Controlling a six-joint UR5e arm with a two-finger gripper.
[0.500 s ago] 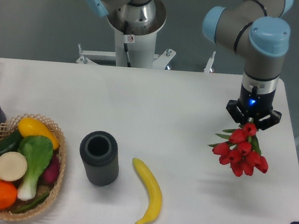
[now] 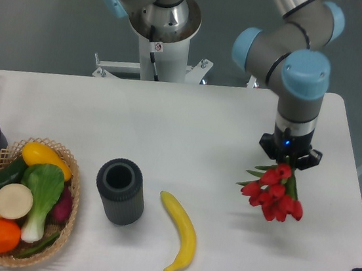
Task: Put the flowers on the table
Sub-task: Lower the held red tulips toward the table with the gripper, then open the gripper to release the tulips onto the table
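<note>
one basket (image 2: pixel 71 221) holds vegetables; dark cup (image 2: pixel 120 191) stands beside.

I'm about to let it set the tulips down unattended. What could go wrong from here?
1. The flowers hang from the end effector with a shadow beneath them, so they look to be above the table; released now, they might bounce or roll.
2. They hang near the table's right side, so a roll that way could send them off.
3. Swinging left while lowering could bring the buds near the banana.
</note>
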